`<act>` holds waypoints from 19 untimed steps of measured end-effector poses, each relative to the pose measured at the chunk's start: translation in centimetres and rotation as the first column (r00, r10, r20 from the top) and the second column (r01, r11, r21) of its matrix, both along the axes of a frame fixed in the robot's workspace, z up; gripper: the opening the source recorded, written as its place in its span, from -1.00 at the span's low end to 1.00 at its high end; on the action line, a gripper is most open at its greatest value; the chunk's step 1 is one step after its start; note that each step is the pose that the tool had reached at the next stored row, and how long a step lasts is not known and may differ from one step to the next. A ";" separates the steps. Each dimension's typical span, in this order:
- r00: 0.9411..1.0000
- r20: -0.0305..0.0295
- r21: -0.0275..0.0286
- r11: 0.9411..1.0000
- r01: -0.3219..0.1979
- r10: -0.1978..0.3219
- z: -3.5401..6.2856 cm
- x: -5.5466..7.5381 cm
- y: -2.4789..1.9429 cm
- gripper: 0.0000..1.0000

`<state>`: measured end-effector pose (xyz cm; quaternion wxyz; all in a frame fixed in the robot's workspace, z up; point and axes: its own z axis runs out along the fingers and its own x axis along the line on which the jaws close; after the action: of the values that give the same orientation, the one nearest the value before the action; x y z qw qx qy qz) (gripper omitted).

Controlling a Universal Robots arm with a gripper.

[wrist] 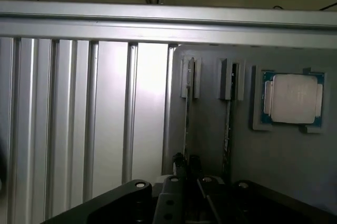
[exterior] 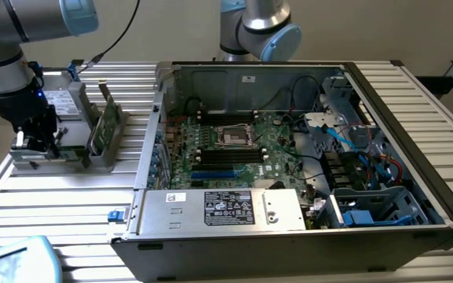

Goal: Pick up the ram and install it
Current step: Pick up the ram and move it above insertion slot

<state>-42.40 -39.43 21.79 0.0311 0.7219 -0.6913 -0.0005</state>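
The gripper (wrist: 186,163) is clamping its nearly closed jaws on the long, thin green ram stick (wrist: 187,124) standing between them in the grey slotted metal holder (wrist: 210,129), where an off-centre pinch is risking tilting and jamming.

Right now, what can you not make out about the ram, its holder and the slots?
- Wrist view: the ram stands edge-on in the holder, so chips and label are hidden.
- Exterior view: the gripper covers part of the holder.
- Exterior view: the motherboard slots are too small to tell if filled; the power supply hides its near edge.
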 end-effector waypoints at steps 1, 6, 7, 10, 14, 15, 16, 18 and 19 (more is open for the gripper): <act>1.000 0.000 -0.001 1.000 0.000 0.000 0.11 0.0 0.00 -0.73; 1.000 -0.003 -0.008 1.000 -0.003 0.003 0.65 0.1 0.00 -0.73; 1.000 -0.004 -0.009 1.000 -0.003 0.003 0.76 0.1 0.00 -0.73; 1.000 -0.005 -0.013 1.000 -0.004 0.004 1.18 0.1 0.00 -0.73; 1.000 -0.006 -0.019 1.000 -0.005 0.005 2.20 0.1 0.00 -0.73; 1.000 -0.007 -0.020 1.000 -0.005 0.005 2.54 0.1 0.00 -0.73; 1.000 -0.007 -0.021 1.000 -0.005 0.005 2.87 0.1 0.00 -0.73; 1.000 -0.007 -0.022 1.000 -0.005 0.005 3.71 0.1 0.00 -0.73; 1.000 -0.007 -0.022 1.000 -0.005 0.005 4.13 0.1 0.00 -0.73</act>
<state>-42.26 -39.43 25.92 0.0412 0.7234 -0.6892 0.0047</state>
